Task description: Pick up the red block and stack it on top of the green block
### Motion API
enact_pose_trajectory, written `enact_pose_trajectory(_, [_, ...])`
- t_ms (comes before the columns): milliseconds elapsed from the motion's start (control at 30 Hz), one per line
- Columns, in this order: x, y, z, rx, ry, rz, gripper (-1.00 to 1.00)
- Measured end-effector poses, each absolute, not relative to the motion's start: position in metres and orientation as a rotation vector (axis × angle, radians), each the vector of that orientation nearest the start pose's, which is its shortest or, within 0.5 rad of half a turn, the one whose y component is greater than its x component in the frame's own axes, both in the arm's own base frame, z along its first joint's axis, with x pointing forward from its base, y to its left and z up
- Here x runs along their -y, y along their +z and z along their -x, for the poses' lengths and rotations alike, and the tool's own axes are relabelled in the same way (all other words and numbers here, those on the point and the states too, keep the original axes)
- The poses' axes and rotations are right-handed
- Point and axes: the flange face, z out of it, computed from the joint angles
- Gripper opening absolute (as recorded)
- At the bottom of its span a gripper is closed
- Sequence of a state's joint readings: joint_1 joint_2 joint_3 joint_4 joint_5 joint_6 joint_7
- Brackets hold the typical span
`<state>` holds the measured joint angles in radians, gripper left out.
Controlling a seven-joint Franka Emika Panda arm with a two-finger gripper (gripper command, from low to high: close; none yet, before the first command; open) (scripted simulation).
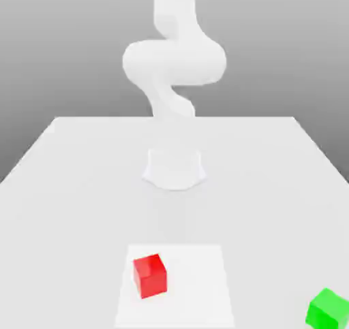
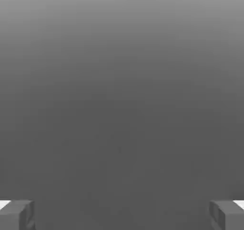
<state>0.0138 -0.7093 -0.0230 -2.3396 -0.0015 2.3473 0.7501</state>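
Exterior view: a white arm (image 1: 174, 62) was seen rising from a round base (image 1: 174, 169) on a white tabletop (image 1: 82, 157), with nothing held.
Landmark: the red block (image 1: 150, 275) was taken as the reference for every place below.
Red block: it was set flat on a paler square patch (image 1: 198, 287) of the tabletop, in front of the base, toward the camera.
Green block: the green block (image 1: 328, 308) was found well apart from the red block, toward the exterior view's right and slightly nearer the camera, off the paler patch.
Tool: in the hand view the tool (image 2: 122, 215) was shown with its two fingertips (image 2: 16, 215) spread wide apart and only grey background between them.
Handling, as judged: the red block was taken to be a small, rigid, light cube with smooth flat faces, unlikely to deform or break.
Hold, as judged: two opposite vertical faces were thought best gripped near mid-height, squarely, so the block would not twist.
Risk, as judged: slipping on smooth faces was considered possible under a corner grip.
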Motion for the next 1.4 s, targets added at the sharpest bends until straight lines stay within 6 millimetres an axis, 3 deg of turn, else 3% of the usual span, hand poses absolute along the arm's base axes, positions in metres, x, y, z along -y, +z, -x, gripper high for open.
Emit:
enact_pose_trajectory(167, [0.017, 0.556, -0.435, -0.944, -0.742, 2.689, 0.00])
enact_pose_trajectory(367, [0.028, 0.424, -0.460, -0.854, -0.490, 2.857, 0.00])
enact_pose_trajectory(500, [0.034, 0.338, -0.454, -0.783, -0.310, 2.952, 0.00])
enact_pose_trajectory(667, [0.044, 0.237, -0.425, -0.687, -0.073, 3.049, 0.00])
enact_pose_trajectory(867, [0.046, 0.162, -0.414, -0.651, -0.002, 3.074, 0.00])
enact_pose_trajectory(900, [0.046, 0.151, -0.413, -0.652, -0.001, 3.074, -1.00])
enact_pose_trajectory(1133, [0.045, 0.148, -0.413, -0.652, 0.001, 3.074, -1.00])
enact_pose_trajectory(1333, [0.042, 0.204, -0.415, -0.636, 0.001, 3.077, -1.00])
enact_pose_trajectory(1400, [0.010, 0.213, -0.434, -0.479, 0.001, 3.108, -1.00])
